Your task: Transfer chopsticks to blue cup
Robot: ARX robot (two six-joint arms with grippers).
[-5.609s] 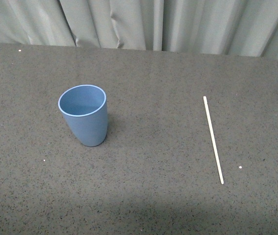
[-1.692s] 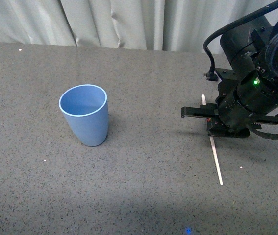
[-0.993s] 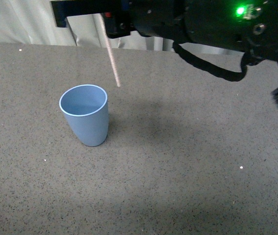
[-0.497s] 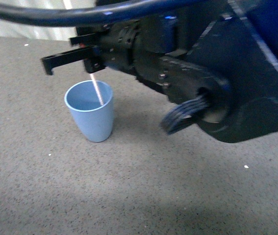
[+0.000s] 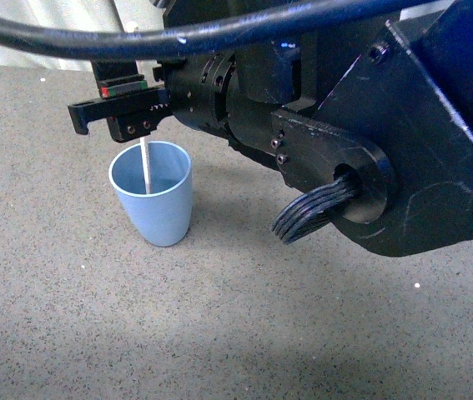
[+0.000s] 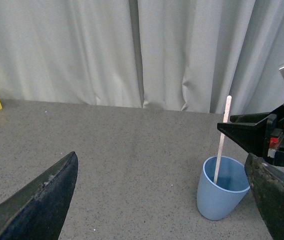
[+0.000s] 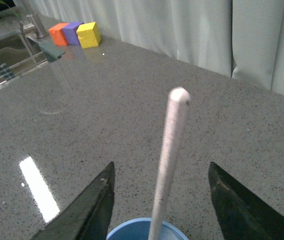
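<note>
My left pincer (image 6: pixel 161 156) hangs idle, its jaws spread wide with nothing between them, well short of the work. Further along, the blue cup (image 5: pixel 157 212) stands upright in the left half of the tabletop (image 5: pixel 94 333), well in from every edge, where it has stood all along.

The change is inside it. A few seconds ago the chopstick (image 5: pixel 145 167) lay flat toward the right edge, and half a second ago it hung slanted over the rim in a closed grip. Now it stands nearly upright, its lower end down in the cup and its upper half sticking out above the rim.

Around its upper part is my right pincer (image 7: pixel 161 166), and the right wrist view shows the difference. The two jaws stand apart, one on each side of the stick, with bare tabletop showing in both gaps, so nothing grips it. I read that as the release just made. The stick seems to rest on its own, though I cannot see its foot or which part of the wall it leans on.

The right arm (image 5: pixel 369 142) fills the right of the front view and hides the spot where the stick lay.

For the task, the transfer looks done. What remains, in my judgement, is lifting the open pincer straight up clear of the tall stick, since a sideways brush could tip the stick or the cup.
</note>
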